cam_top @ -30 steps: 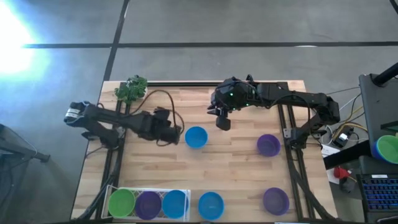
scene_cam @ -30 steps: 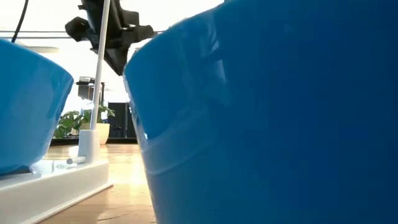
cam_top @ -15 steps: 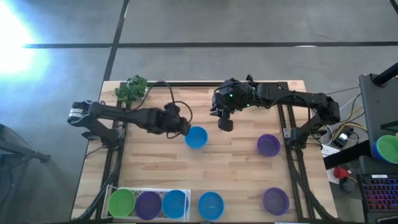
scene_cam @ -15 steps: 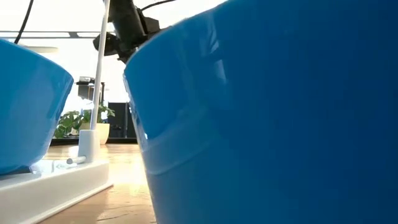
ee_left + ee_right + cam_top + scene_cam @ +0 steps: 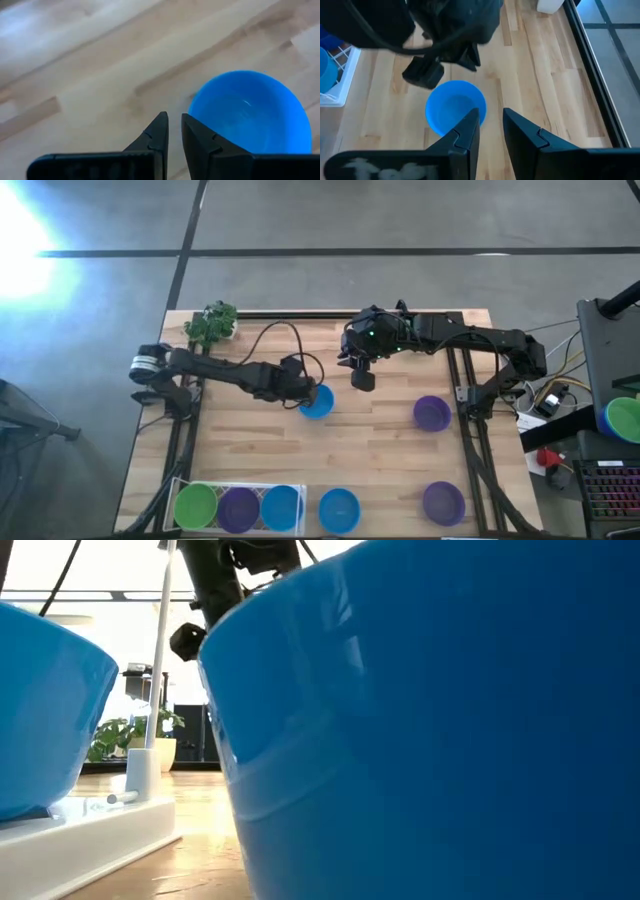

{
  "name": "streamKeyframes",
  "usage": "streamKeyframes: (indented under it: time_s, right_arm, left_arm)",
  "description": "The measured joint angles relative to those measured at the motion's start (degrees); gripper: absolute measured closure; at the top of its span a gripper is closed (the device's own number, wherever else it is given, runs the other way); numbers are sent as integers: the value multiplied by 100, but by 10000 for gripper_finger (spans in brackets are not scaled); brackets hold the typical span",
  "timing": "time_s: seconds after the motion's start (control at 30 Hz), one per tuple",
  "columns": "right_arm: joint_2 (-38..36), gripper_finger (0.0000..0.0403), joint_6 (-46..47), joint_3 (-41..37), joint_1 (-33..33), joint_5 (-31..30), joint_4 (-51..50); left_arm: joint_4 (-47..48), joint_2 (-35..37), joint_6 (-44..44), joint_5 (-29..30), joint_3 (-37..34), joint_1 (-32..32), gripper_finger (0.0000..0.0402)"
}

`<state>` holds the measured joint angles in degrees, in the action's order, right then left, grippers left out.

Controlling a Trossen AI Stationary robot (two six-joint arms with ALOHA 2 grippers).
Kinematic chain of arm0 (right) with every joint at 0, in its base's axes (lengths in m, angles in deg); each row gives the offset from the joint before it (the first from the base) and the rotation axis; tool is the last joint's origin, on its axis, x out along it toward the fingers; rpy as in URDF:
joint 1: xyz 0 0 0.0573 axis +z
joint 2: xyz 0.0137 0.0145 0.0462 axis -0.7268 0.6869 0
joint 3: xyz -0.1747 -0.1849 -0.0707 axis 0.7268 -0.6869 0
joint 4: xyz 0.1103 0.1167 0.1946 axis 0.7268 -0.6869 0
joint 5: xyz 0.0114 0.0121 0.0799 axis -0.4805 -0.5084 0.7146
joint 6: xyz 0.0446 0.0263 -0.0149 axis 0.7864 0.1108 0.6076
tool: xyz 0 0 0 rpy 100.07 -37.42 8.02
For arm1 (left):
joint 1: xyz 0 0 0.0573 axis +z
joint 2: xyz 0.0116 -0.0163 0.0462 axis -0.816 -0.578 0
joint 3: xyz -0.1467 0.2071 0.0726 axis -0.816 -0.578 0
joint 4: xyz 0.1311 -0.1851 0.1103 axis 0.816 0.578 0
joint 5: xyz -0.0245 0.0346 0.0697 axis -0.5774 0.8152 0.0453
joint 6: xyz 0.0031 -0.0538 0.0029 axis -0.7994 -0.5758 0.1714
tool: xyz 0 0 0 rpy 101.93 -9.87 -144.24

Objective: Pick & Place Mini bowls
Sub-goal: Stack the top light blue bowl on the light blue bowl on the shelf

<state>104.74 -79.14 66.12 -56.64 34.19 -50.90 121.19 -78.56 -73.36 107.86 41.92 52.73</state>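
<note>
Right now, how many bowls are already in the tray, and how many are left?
Three bowls sit in the white tray. The left gripper is at the blue bowl, fingers nearly together, holding nothing. Four bowls stand on the table. The right gripper hovers nearby.

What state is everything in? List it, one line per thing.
centre blue bowl: upright, empty, not gripped.
left gripper: fingers narrowly apart, empty, beside that bowl.
right gripper: fingers narrowly apart, empty, near that bowl.
purple bowl: upright, loose.
front purple bowl: upright, loose.
front blue bowl: upright, beside the tray.
white tray: holds three bowls.
</note>
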Motion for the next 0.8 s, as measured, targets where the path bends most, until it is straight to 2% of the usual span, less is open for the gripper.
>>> streamKeyframes:
  time_s: [0.2, 0.8]
  right_arm:
    - [0, 331, -1, 0, 0, -1, 1]
    - [0, 324, -25, 0, 0, -2, 10]
  left_arm:
    - [-244, -287, 161, -268, -2, -4, 355]
    - [-482, -796, 120, -287, -2, -9, 355]
